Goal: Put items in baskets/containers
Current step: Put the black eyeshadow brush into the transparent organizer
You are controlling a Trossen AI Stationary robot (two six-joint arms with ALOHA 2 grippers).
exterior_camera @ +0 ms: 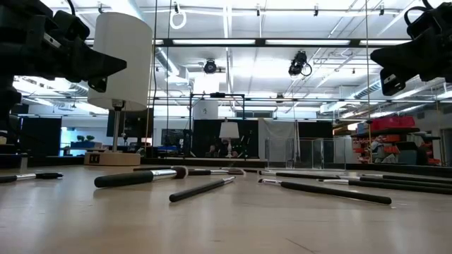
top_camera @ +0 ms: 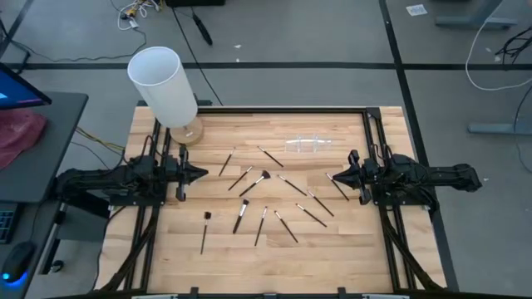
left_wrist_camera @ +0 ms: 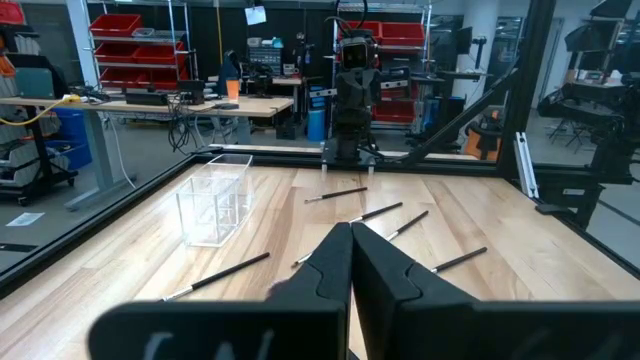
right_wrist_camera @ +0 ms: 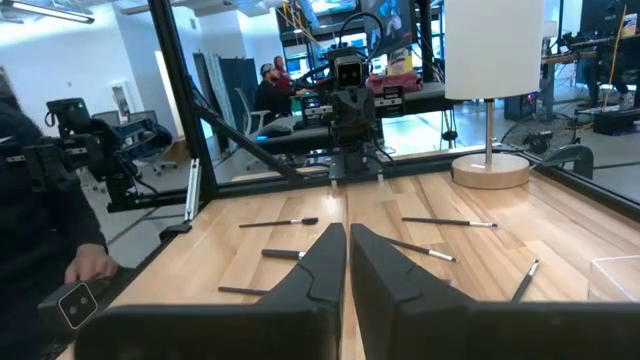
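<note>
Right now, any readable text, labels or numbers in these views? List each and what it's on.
None legible.
Small light plate on the white cylinder lamp's wooden base: too small to read.
Paper on the floor: print too small.
Makeup brushes, clear holder, right arm: no markings visible.
White marks on the left gripper: too blurred to read.

No readable text, labels or numbers, as far as visible.

left gripper (top_camera: 202, 174) and right gripper (top_camera: 331, 176) face each other, jaws closed.
</note>
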